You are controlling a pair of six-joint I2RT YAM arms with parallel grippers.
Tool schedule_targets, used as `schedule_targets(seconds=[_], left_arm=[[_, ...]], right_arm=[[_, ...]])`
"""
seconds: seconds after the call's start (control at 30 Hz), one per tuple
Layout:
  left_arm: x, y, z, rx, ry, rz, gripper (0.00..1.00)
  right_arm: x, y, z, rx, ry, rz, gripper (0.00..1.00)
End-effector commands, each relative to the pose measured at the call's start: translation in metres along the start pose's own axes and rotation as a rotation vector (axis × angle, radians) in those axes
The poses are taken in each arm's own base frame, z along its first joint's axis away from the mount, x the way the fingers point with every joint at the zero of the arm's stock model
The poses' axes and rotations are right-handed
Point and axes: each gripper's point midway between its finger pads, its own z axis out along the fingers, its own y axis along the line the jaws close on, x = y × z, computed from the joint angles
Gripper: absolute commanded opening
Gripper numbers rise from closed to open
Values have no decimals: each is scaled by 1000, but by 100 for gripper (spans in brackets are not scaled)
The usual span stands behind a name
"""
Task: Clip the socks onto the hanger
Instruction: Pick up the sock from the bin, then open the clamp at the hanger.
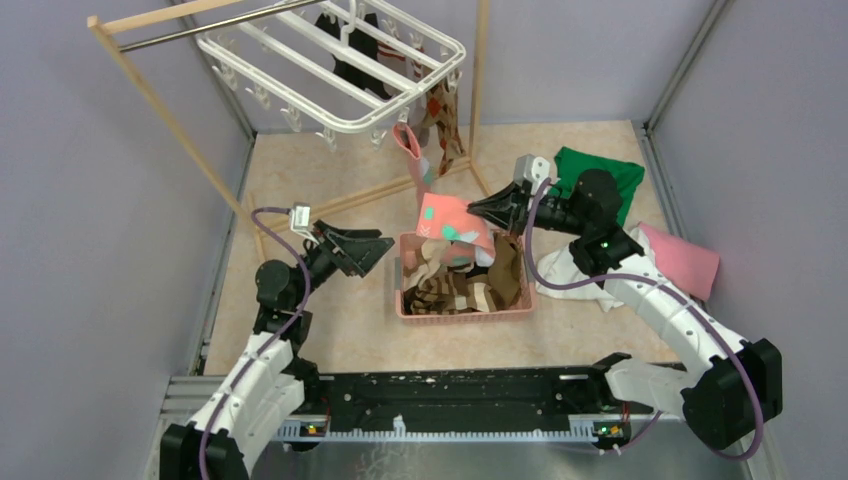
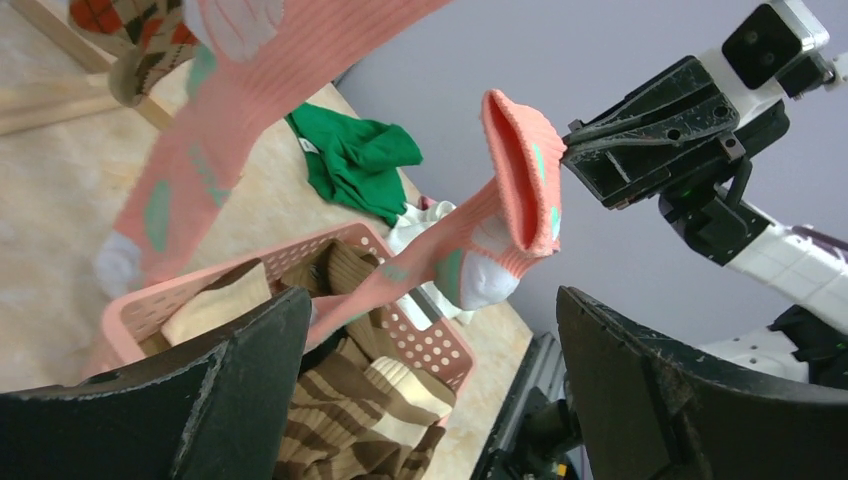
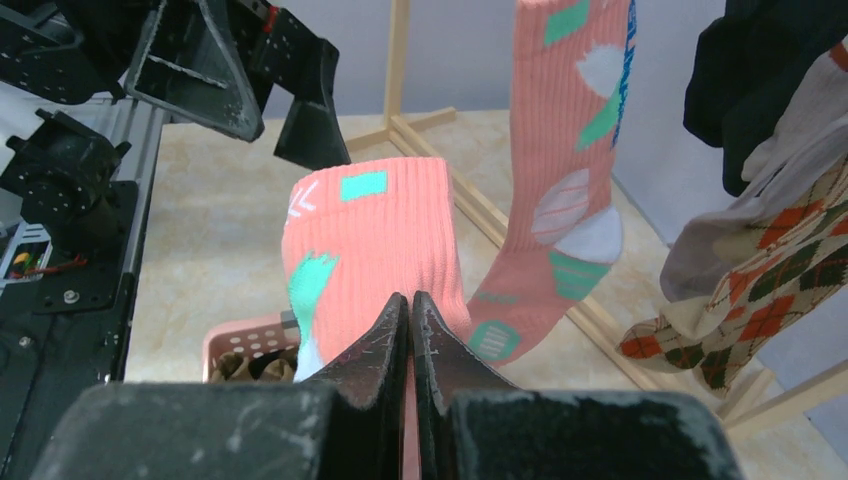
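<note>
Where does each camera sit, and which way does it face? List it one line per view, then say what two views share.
Top external: above and behind the bases, looking down on basket and hanger; both arms show.
Left wrist: on the left arm, facing right; its open fingers frame the held sock and right gripper.
Right wrist: on the right arm, facing left; its fingers pinch that sock, left gripper beyond.
Shared: both wrist views show the held sock.
</note>
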Motion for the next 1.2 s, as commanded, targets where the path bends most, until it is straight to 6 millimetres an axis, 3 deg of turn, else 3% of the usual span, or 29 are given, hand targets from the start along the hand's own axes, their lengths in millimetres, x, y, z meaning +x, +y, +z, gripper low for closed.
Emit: schedule_targets(seconds=[0.0,0.3,0.5,0.7,0.77,0.83,0.87,0.93,1.0,1.1,1.17], left_arm=[[-19,-35,16,110,-12,-36,98],[-13,-64,50,186,18,-82,97],[-3,-70,73,190,40,-92,82],[-11,-78,81,200,5,-42,50],[-15,-80,79,199,-13,0,25],[-17,-81,75,200,-14,84,6],[-17,-82,73,201,-9,126,0],[-18,-86,70,211,12,235,0],[-16,-89,66,223,60,366,0],[-16,-89,61,226,162,598,0],[-17,-86,58,224,242,734,0]], right_arm=[[-32,2,-1,-2,-99,-42,0],[-35,8,7,-24,-120,-42,0],[-35,15,12,-46,-126,-45,0],[-33,20,11,-55,-123,-47,0],[-32,20,10,-55,-121,-49,0],[-31,22,10,-60,-116,-50,0],[-30,23,9,-65,-115,-51,0],[-29,28,8,-89,-110,-49,0],[-26,37,7,-135,-105,-49,12],[-23,46,5,-187,-92,-51,45],[-22,51,5,-229,-88,-78,56]])
